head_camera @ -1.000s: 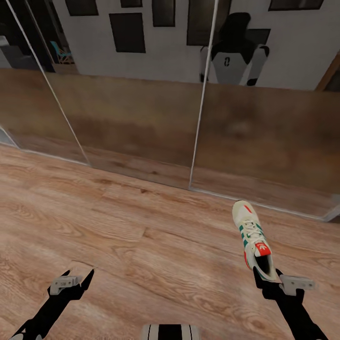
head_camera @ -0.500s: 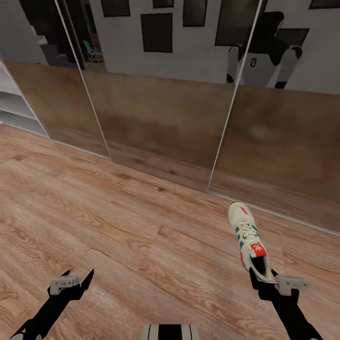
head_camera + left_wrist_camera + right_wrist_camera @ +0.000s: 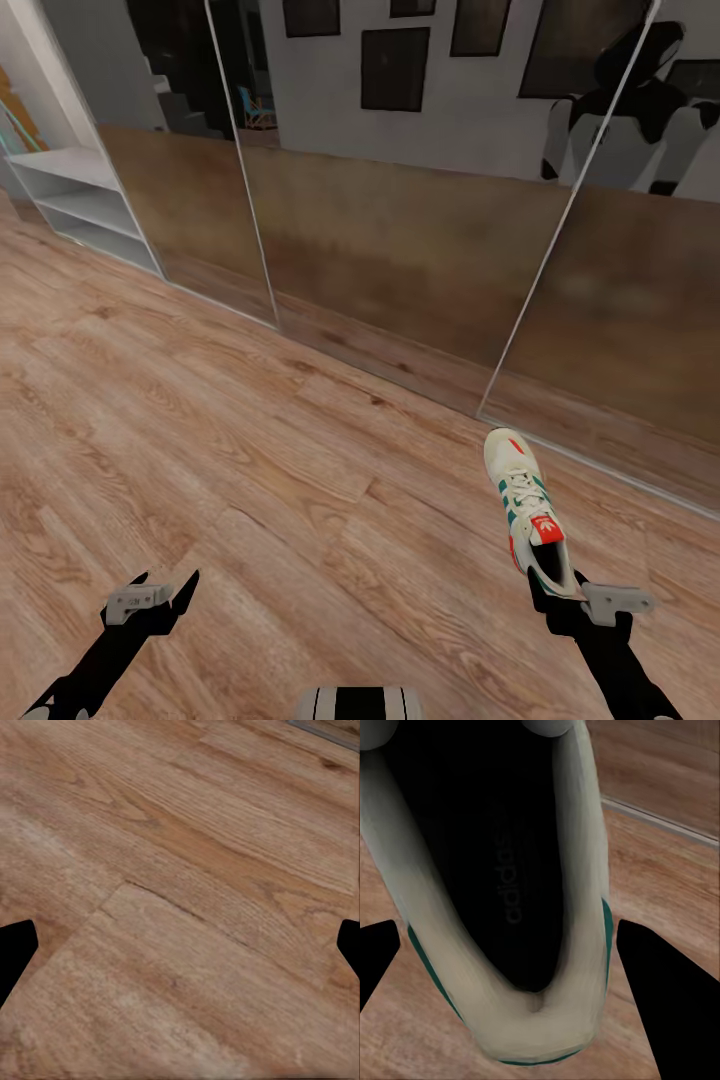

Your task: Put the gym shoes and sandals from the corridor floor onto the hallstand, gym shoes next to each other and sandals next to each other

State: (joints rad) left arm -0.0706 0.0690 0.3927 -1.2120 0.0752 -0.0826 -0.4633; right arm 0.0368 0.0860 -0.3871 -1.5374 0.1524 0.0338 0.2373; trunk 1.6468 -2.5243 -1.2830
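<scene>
One white gym shoe (image 3: 525, 500) with green stripes and a red tongue label hangs over the corridor floor (image 3: 250, 480), toe pointing away from me. My right gripper (image 3: 562, 592) is shut on its heel; in the right wrist view the shoe's dark opening (image 3: 502, 885) sits between the two black fingers (image 3: 660, 990). My left gripper (image 3: 165, 585) is open and holds nothing above bare planks (image 3: 180, 945). The white shelves of the hallstand (image 3: 85, 200) stand at the far left against the wall. The sandals are out of view.
Tall mirrored wall panels (image 3: 400, 260) run along the far side of the floor and reflect the robot (image 3: 620, 130) and dark picture frames. A teal frame (image 3: 10, 125) shows at the left edge beside the shelves.
The whole view has swung left, bringing the white shelves into sight at the left. Both grippers keep their places in the picture, and the shoe stays in the right one.
</scene>
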